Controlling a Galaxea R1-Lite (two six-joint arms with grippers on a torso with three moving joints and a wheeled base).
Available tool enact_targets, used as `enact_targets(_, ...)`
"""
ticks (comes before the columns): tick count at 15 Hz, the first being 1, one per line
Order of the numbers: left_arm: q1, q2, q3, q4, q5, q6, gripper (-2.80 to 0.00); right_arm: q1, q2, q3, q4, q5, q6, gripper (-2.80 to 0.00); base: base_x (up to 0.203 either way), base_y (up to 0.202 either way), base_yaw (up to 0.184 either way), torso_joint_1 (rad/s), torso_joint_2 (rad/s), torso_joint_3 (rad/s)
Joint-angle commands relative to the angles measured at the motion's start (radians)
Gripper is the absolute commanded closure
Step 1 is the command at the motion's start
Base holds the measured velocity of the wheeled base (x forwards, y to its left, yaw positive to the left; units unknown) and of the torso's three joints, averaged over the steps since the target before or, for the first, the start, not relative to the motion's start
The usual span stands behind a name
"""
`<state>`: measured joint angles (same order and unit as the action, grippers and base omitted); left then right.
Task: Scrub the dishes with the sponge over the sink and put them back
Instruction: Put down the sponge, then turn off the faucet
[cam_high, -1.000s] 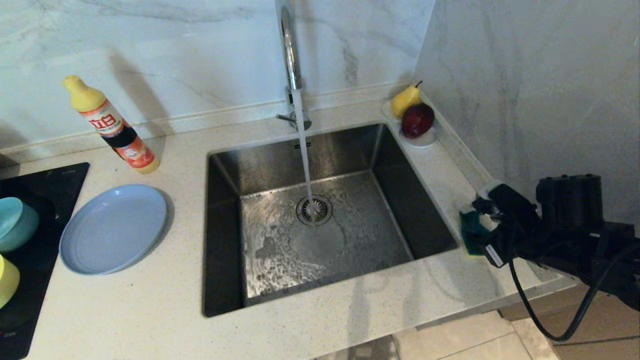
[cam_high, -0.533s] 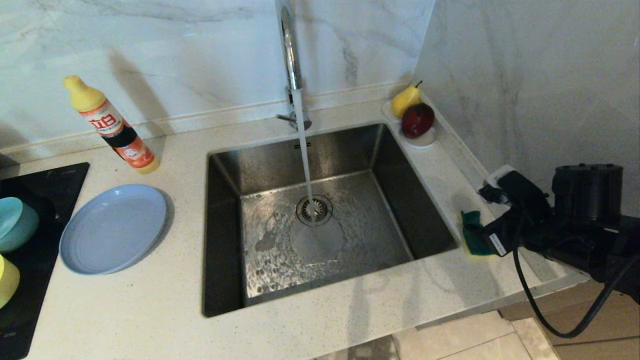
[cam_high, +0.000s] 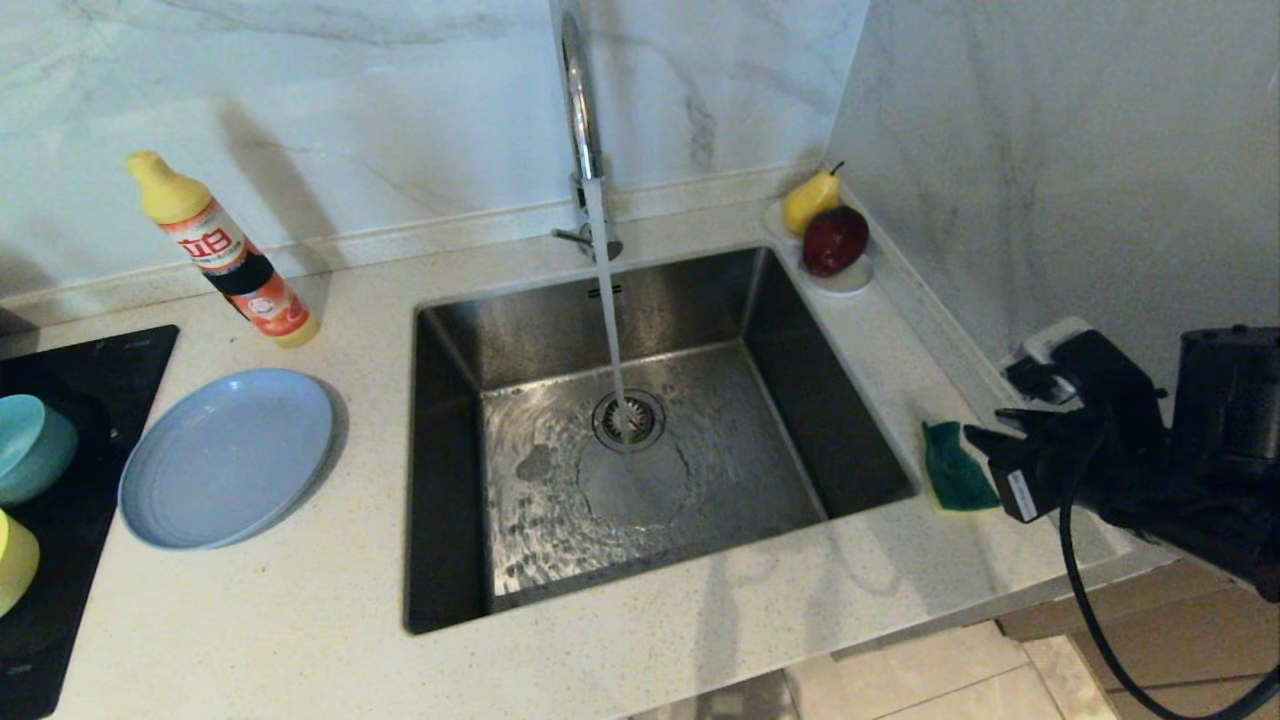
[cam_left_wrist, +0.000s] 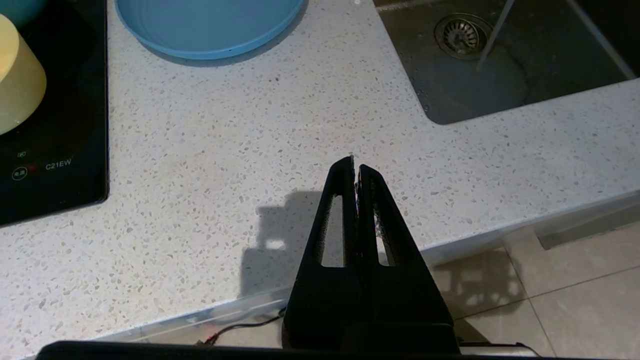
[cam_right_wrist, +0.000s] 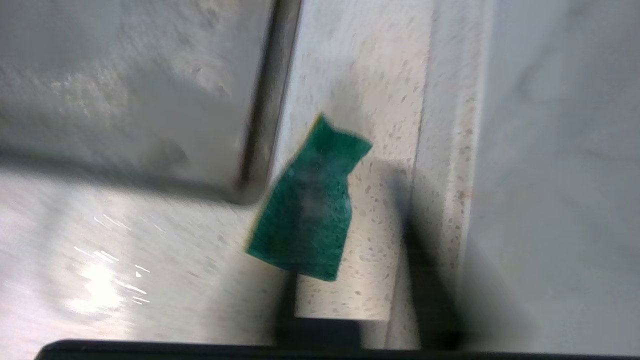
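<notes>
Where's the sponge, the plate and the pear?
sponge (cam_high: 955, 470), head view, green top face.
plate (cam_high: 226, 457), head view, middle of its flat inside.
pear (cam_high: 808, 201), head view, yellow body.

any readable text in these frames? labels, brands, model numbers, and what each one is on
"C21EW": printed in white on the black cooktop, near its front edge, seen in the left wrist view.
Two small round symbols beside that print: too small to read.
White part of the label on the detergent bottle: large red characters in the head view, too blurred to read for certain.
White tag on the right arm's hand: print too small to read.
Nothing else legible.
</notes>
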<state>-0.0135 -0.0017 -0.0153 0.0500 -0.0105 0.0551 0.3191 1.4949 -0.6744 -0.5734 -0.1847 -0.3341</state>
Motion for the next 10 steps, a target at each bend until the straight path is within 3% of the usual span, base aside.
enact_targets(1,0.0,0.002,0.0,0.001,0.0,0.0,0.0,0.029,-0.108,0.005,0.0,0.002,0.112,0.0,0.0,0.0,0.0,0.0,0.0,0.0)
enact_targets(4,0.0,0.002,0.0,0.001,0.0,0.0,0.0,0.115,-0.265,0.025,0.078,0.002,0.206,0.0,0.0,0.0,0.0,0.0,0.0,0.0)
enact_targets(7,0.0,0.002,0.0,-0.001,0.0,0.0,0.0,0.164,-0.421,0.053,0.223,-0.001,0.24,0.0,0.0,0.0,0.0,0.0,0.0,0.0)
enact_targets(10,0.0,0.002,0.0,0.001,0.0,0.0,0.0,0.184,-0.569,0.171,0.25,0.014,0.245,0.0,0.0,0.0,0.0,0.0,0.0,0.0)
